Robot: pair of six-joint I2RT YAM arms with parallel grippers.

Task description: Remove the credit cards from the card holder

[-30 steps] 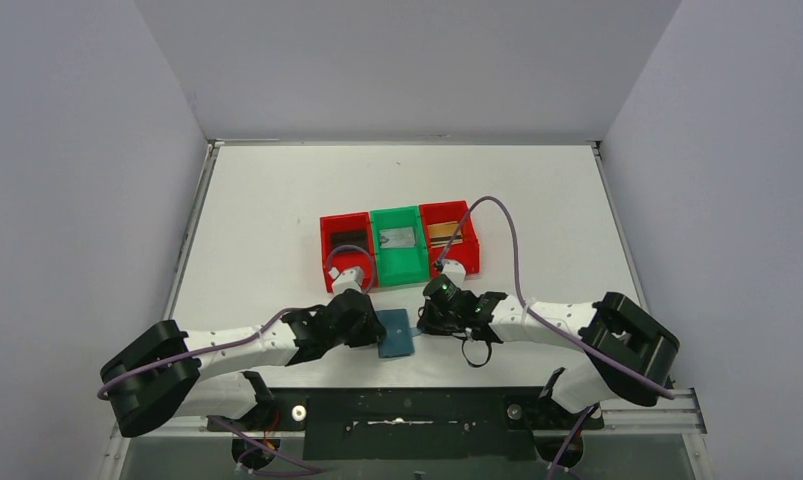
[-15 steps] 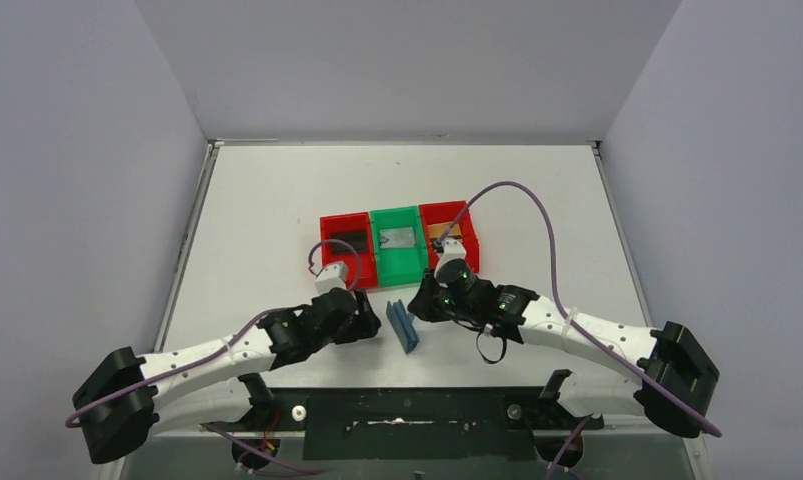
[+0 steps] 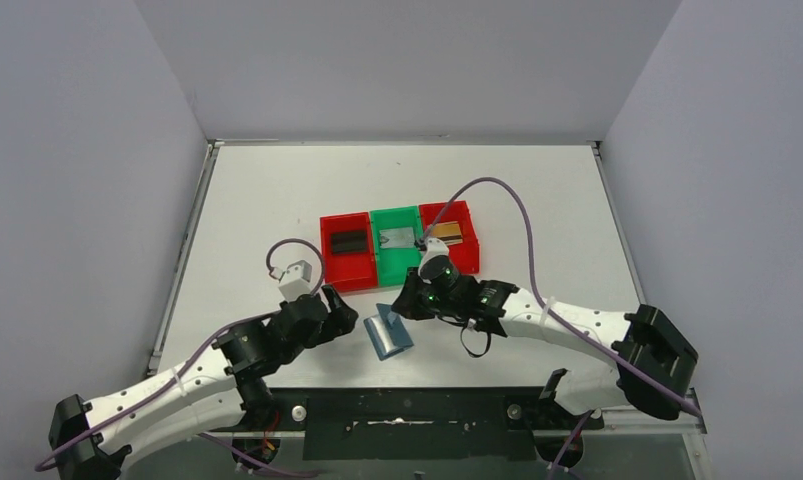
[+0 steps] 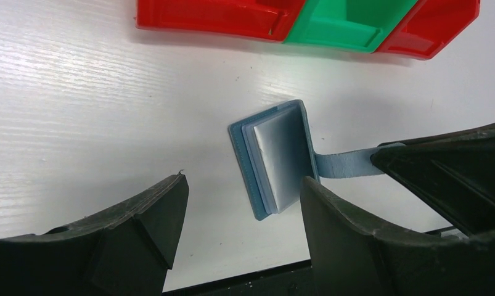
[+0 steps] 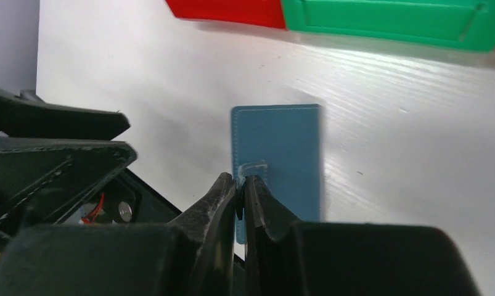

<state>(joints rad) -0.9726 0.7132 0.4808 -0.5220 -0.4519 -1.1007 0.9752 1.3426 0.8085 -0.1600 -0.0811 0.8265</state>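
Note:
The teal-blue card holder (image 3: pixel 389 333) lies near the table's front edge, partly folded, its lighter inner face (image 4: pixel 282 161) turned up. My right gripper (image 3: pixel 405 303) is shut on its snap tab (image 4: pixel 343 165), the tips pinching the tab's end (image 5: pixel 249 169) over the blue cover (image 5: pixel 285 148). My left gripper (image 4: pixel 243 185) hangs open just left of the holder (image 4: pixel 275 160), touching nothing. The credit cards lie in the bins: a black card (image 3: pixel 349 241), a silver-grey card (image 3: pixel 401 238) and a gold-brown card (image 3: pixel 447 232). No card shows in the holder.
Three bins stand in a row behind the holder: red (image 3: pixel 329 252), green (image 3: pixel 397 262), red (image 3: pixel 469 240). Their near walls show at the top of the left wrist view (image 4: pixel 331 34). The table's dark front rail (image 3: pixel 397 405) runs just below the holder.
My left gripper has opened, let go of the holder and drawn back to the left. My right gripper moved left with the tab, tipping the upright holder over.

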